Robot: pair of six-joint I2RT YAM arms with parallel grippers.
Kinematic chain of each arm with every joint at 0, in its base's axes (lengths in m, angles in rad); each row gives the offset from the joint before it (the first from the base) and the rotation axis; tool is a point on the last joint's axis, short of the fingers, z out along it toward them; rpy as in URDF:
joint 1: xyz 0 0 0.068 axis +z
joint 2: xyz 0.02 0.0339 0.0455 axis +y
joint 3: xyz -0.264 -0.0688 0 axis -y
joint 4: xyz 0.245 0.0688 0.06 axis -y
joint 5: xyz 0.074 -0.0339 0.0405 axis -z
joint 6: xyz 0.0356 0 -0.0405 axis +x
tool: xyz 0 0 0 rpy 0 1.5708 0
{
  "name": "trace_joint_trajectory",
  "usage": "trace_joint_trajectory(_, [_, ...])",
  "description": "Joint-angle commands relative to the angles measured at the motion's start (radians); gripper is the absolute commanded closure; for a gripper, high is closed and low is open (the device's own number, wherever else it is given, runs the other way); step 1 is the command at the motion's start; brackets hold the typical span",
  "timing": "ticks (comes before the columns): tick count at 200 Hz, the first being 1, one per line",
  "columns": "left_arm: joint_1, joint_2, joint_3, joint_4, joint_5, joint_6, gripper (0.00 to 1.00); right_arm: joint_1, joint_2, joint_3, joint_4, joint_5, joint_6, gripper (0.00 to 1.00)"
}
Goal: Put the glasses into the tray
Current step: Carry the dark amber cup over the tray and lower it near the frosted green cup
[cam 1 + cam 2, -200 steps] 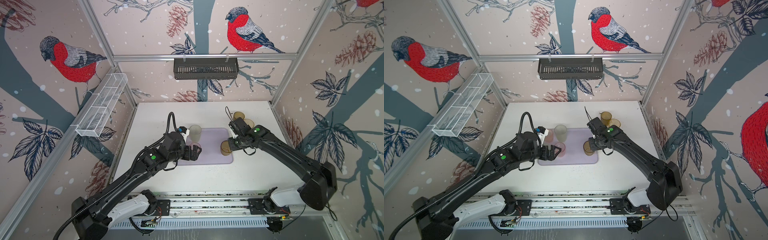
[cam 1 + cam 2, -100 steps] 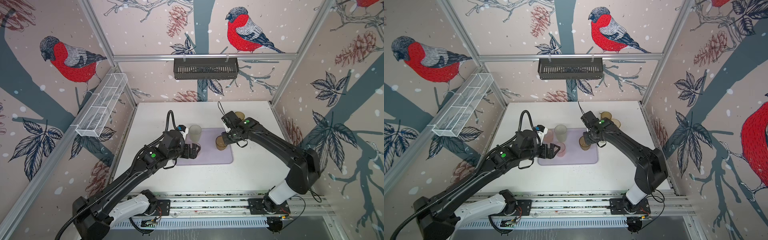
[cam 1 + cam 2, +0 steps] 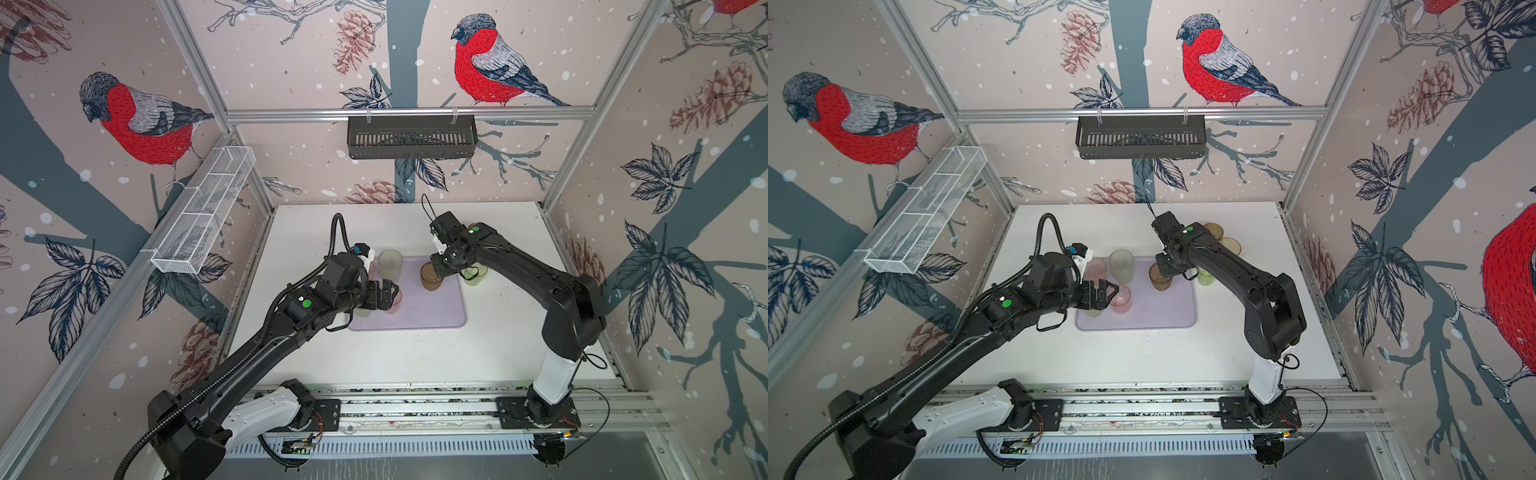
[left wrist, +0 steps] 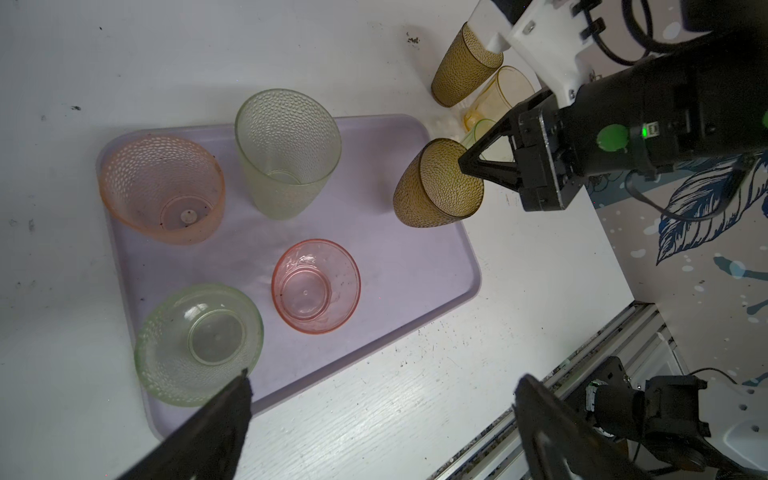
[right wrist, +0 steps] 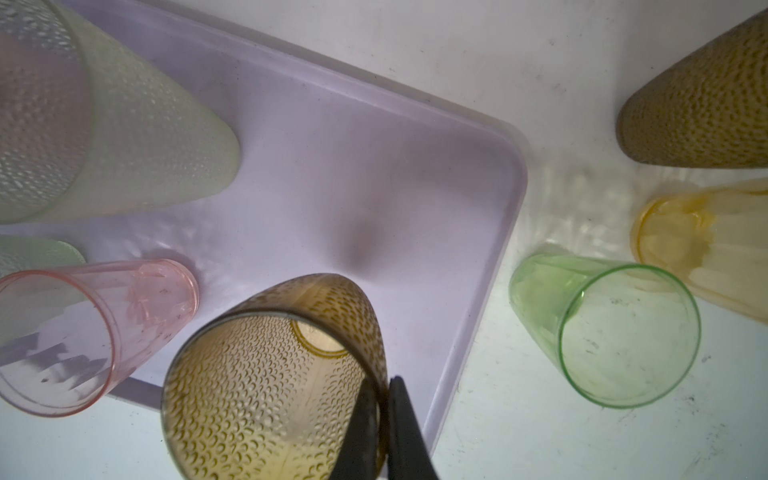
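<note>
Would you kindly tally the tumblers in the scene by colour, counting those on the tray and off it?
Pink tumblers: 2
Pale frosted green tumblers: 2
Olive-brown tumblers: 2
Bright green tumbler: 1
Yellow-amber tumbler: 1
Total: 8

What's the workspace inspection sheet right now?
Surface: white table, dark specks.
Job's things: dimpled pink glass, frosted green glass, clear pink glass and low pale green glass stand in the lavender tray; green tumbler, yellow tumbler, olive-brown tumbler stand on the table beside it.
Clutter: nothing seen.
Claws: left claw open, empty, above the tray's left part; right claw shut on the rim of the tilted brown tumbler over the tray's far right corner.
Cables: black hose arches over the left wrist; nothing snagged.
Surroundings: black slotted basket on back wall, white wire basket on left wall.
</note>
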Motion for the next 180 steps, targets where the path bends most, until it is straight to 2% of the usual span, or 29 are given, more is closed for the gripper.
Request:
trace_joint_trajectory(1, [0.002, 0.007, 0.008, -0.003, -0.023, -0.007, 0.02, -0.007, 0.030, 0.034, 0.010, -0.023, -0.037, 0.99])
trace_joint_trajectory(109, [0.003, 0.030, 0.057, -0.012, -0.026, -0.027, 0.02, -0.039, 0.138, 0.098, 0.054, -0.059, -0.073, 0.99])
trace_joint_trajectory(180, [0.002, 0.025, 0.034, -0.003, -0.012, -0.026, 0.02, -0.039, 0.185, 0.134, 0.061, -0.070, -0.070, 0.99])
